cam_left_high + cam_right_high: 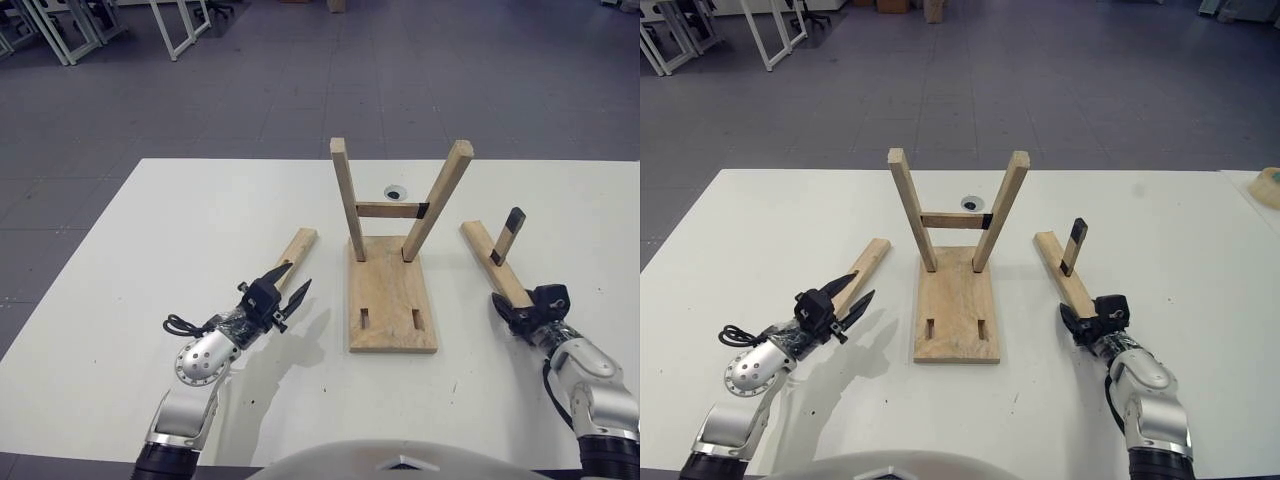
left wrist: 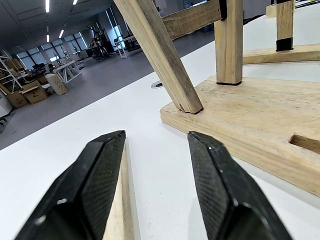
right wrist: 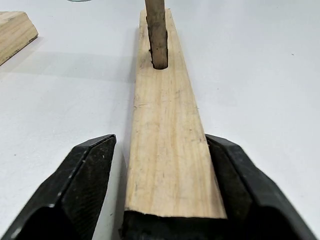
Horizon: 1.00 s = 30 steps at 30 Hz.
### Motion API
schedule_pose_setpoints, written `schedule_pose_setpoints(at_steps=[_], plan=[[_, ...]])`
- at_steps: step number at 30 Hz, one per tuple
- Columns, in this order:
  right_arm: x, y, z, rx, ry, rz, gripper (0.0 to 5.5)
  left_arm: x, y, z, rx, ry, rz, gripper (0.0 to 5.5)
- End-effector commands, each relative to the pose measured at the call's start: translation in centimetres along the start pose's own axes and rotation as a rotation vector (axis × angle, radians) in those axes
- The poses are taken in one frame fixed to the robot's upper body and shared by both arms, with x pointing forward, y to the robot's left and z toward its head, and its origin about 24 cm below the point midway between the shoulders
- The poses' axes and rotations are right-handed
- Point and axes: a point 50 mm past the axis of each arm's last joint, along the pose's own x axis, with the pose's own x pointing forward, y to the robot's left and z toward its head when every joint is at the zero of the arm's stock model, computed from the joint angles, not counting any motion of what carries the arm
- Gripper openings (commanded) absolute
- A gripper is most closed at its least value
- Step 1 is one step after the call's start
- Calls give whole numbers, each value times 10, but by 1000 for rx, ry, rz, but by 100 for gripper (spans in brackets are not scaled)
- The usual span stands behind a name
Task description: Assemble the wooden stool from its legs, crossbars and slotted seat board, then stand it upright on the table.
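Two part-open claws, right gripper (image 3: 160, 137) set around the near end of the crossbar-fitted leg (image 3: 165, 110), left gripper (image 2: 156, 135) held just beside the end of the bare leg (image 1: 297, 247), seat board (image 1: 392, 310) laid between them.

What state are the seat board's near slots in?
Empty: both near slots are bare holes; the upright legs stand at the seat board's far end.

Arms extended forward, left gripper (image 1: 294, 279) and right gripper (image 1: 508, 308) with jaws apart.
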Motion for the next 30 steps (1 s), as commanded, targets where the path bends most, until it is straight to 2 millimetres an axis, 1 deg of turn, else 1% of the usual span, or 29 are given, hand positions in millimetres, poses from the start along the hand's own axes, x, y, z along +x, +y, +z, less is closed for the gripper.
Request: schedule_pose_setpoints(at_steps=[1, 3, 5, 7, 10, 11, 13, 14, 16, 18, 21, 23, 24, 26, 27, 28, 30], plan=[[5, 5, -2, 0, -23, -34, 236, 2, 1, 0, 8, 5, -7, 231], [7, 7, 2, 30, -47, -42, 204, 2, 2, 0, 7, 3, -7, 231], [9, 9, 15, 57, -113, -42, 204, 2, 3, 0, 9, 2, -6, 231], [11, 7, 39, 71, -220, -56, 203, 2, 5, 1, 14, -3, 1, 231], [13, 8, 93, 95, -410, -40, 203, 3, 13, 9, -45, -62, 57, 231], [13, 10, 114, 122, -473, -11, 203, 4, 17, 17, -118, -113, 81, 231], [10, 17, 143, 180, -560, 67, 203, 6, 24, 32, -272, -201, 99, 231], [6, 20, 158, 246, -606, 140, 203, 7, 27, 42, -394, -245, 78, 231], [-4, 25, 177, 333, -671, 251, 203, 8, 29, 60, -573, -311, -3, 231], [-13, 27, 192, 392, -716, 351, 203, 7, 28, 80, -708, -384, -89, 231], [-27, 39, 204, 441, -709, 569, 203, 7, 26, 108, -861, -462, -218, 231], [-34, 53, 204, 422, -635, 727, 203, 8, 24, 122, -923, -480, -288, 231], [-35, 57, 204, 417, -604, 770, 203, 9, 24, 126, -936, -475, -310, 231], [-38, 69, 205, 415, -563, 889, 203, 11, 21, 135, -988, -466, -377, 265], [-40, 74, 207, 422, -547, 957, 203, 13, 20, 140, -1012, -460, -407, 302], [-41, 80, 208, 439, -519, 1047, 203, 16, 18, 143, -1034, -437, -443, 312], [-41, 88, 210, 461, -468, 1173, 203, 19, 15, 145, -1047, -392, -480, 341]])
